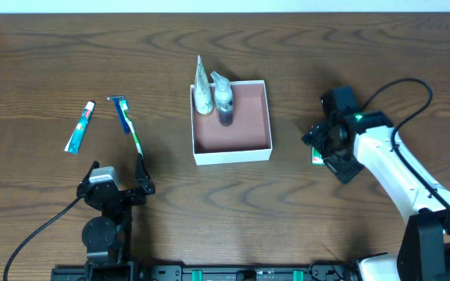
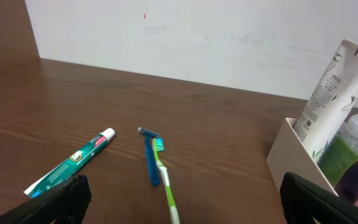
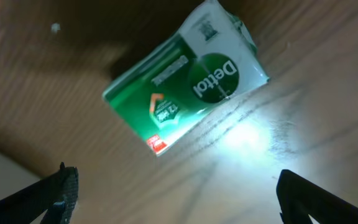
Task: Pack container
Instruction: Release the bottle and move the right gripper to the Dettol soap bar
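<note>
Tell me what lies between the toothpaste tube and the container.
A blue razor and a green toothbrush lie there, close together on the wood. The overhead view shows it best.

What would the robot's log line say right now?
task: pack container | in: tube, bottle | right jaws: open over soap | left jaws: open, empty | out: toothpaste, razor, toothbrush

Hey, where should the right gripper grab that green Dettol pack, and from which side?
Come straight down from above and pinch the Dettol pack across its two long edges, near the middle. It lies flat and skewed on the table, so the right gripper likely needs some wrist turn first.
</note>
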Available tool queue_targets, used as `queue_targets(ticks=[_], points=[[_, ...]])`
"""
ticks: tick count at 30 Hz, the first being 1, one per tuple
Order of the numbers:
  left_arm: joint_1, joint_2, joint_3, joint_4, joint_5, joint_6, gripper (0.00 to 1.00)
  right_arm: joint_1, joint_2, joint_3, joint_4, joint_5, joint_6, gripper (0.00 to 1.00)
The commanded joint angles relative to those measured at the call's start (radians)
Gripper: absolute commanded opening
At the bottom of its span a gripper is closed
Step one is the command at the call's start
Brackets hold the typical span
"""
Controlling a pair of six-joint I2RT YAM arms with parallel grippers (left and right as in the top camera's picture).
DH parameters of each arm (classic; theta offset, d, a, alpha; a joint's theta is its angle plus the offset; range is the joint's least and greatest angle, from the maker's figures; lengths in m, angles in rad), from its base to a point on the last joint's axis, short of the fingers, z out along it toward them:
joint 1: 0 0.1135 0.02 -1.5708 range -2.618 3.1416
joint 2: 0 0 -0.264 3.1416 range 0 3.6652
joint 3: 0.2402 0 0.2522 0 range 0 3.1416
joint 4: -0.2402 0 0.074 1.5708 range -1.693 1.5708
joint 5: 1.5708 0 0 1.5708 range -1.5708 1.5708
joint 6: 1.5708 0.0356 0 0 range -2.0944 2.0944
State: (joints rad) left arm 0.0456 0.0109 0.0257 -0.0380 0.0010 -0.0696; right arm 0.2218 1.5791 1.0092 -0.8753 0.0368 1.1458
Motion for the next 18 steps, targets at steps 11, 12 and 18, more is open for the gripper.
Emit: queue_targets(ticks=[11, 12, 18], points=[[0.002, -0.006, -0.022, -0.035, -0.008, 0.017, 0.98, -0.042, -0.002, -0.229, 0.356, 0.027, 0.309, 0.99], [0.002, -0.006, -0.022, -0.035, -0.009, 0.017, 0.98, -0.050, -0.002, -0.242, 0.373, 0.027, 0.309, 0.99], [0.002, -0.006, -0.022, -0.035, -0.009, 0.017, 0.98, -0.101, -0.002, -0.267, 0.405, 0.027, 0.262, 0.96]])
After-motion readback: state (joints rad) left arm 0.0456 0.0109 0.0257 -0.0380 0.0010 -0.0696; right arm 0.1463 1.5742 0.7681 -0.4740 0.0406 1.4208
